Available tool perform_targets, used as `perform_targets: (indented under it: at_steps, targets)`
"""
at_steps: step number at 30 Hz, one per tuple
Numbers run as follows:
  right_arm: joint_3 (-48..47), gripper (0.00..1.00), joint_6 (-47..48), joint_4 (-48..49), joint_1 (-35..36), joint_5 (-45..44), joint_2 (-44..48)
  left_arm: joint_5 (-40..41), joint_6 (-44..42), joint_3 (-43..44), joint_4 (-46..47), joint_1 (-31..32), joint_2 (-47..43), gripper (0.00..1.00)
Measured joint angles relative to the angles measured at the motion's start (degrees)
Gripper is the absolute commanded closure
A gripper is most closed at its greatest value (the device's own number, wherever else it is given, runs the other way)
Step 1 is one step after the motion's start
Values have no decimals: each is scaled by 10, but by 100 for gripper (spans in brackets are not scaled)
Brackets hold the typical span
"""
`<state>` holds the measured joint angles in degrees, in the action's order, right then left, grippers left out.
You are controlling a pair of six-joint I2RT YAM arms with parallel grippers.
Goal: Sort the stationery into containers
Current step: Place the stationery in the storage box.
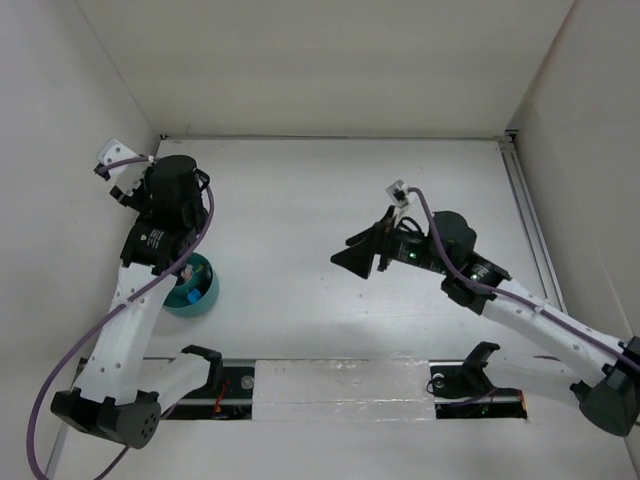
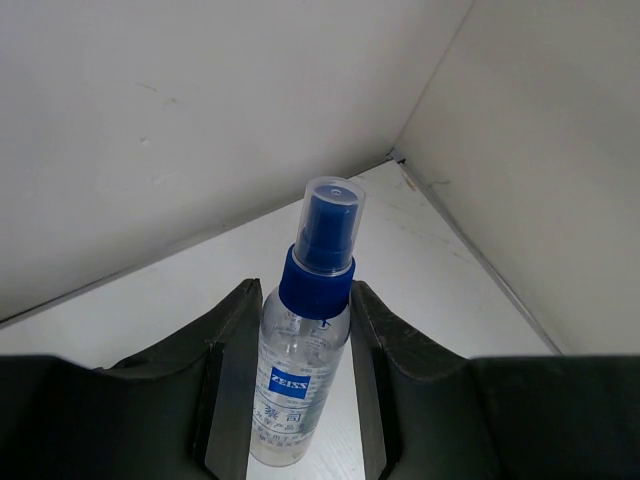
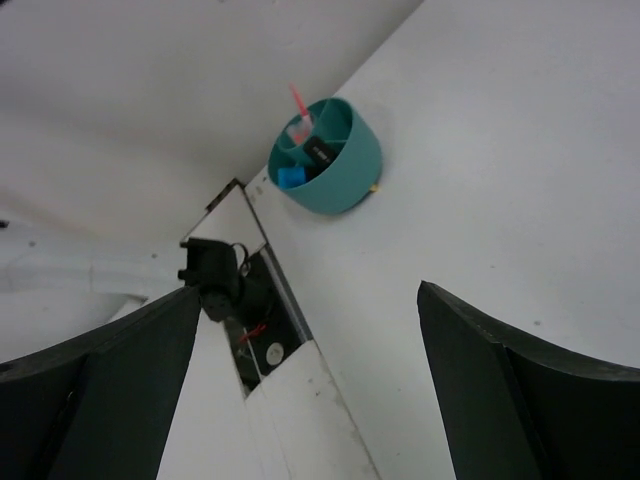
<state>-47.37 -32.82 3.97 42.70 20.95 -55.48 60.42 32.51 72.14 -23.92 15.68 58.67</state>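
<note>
clear plastic spray bottle (image 2: 305, 345) with a blue cap sits clenched in our left claw (image 2: 305, 292) by the left wall. nearer us, the teal cup (image 1: 203, 306) on the bench (image 1: 290, 190) holds a black marker (image 3: 320, 151). our right claw (image 1: 344, 252) hangs released over mid-bench.

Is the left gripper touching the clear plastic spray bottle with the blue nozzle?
Touching. Left wrist view: fingers of the left gripper press the clear spray bottle on both sides, no gap.

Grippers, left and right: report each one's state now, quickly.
Left gripper: closed on the clear spray bottle with the blue nozzle.
Right gripper: open, holding nothing.
</note>
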Motion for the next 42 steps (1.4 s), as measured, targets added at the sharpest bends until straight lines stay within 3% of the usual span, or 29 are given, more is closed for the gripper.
perform_targets:
  at_steps: [5, 10, 17, 25, 37, 42]
  targets:
    - [8, 5, 0, 95, 35, 58, -66, 26, 76, 42, -114, 0, 12, 100]
    - [8, 6, 0, 145, 54, 78, -97, 73, 150, 17, -199, -6, 7, 100]
    - [8, 6, 7, 159, 58, 79, -102, 71, 139, -33, -190, -61, 5, 100]
    - [10, 6, 21, 153, 58, 73, -101, 19, 70, -61, -115, -63, 0, 100]
    - [15, 6, 22, 147, 58, 64, -93, -4, 163, -65, -272, -63, -21, 100]
    - [18, 6, 14, 146, 58, 63, -71, -3, 211, -113, -310, -63, -27, 100]
